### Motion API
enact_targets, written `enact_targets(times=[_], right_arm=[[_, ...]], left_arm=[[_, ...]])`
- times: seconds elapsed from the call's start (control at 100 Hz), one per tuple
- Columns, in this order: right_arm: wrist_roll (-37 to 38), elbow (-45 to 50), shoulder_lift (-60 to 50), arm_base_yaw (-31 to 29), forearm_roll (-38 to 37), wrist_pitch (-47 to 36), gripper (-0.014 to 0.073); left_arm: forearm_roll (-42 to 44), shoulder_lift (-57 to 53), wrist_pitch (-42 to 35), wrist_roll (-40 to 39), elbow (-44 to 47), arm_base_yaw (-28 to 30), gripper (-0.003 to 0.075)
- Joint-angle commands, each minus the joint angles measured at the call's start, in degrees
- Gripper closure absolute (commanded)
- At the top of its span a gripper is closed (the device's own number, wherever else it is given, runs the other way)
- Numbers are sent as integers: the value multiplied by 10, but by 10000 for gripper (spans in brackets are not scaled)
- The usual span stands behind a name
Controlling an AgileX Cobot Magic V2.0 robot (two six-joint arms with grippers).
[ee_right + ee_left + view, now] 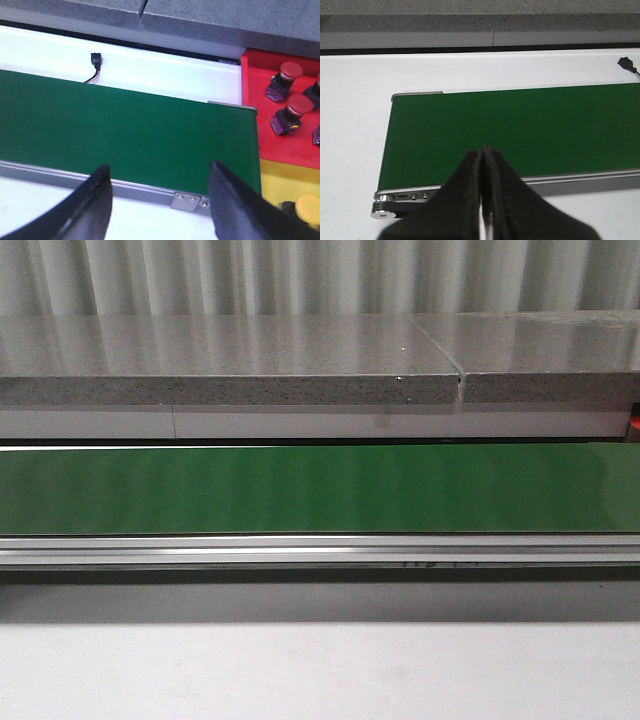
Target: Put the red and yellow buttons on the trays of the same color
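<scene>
Though apart, fingers (227, 210) — red buttons (290, 112) (beside).

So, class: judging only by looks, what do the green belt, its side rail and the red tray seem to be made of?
Green belt: probably rubber or PVC, with a smooth, matte, uniform surface.
Side rail: likely aluminium, silvery with bright streaks along its grooves.
Red tray: seemingly moulded plastic, solid saturated colour with a raised rim and no grain.
</scene>
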Motion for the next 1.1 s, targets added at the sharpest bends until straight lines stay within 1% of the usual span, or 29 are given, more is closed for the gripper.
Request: enact_targets(times=[0.0, 0.2, 0.32, 0.38, 1.09], right_arm=[[-10, 10, -31, 0, -5, -36, 239], [-10, 51, -88, 0, -5, -18, 528], [-10, 61, -94, 0, -5, -12, 666], [-10, 62, -94, 0, -5, -12, 715], [-10, 62, -94, 0, -5, -13, 710]], left_arm=[[-15, 0, -39, -1, -14, -5, 740], [-15, 0, -39, -1, -14, -5, 740], [-15, 0, -39, -1, -14, -5, 740], [-15, 0, -39, -1, -14, -5, 740], [-15, 0, -39, -1, -14, -5, 740]])
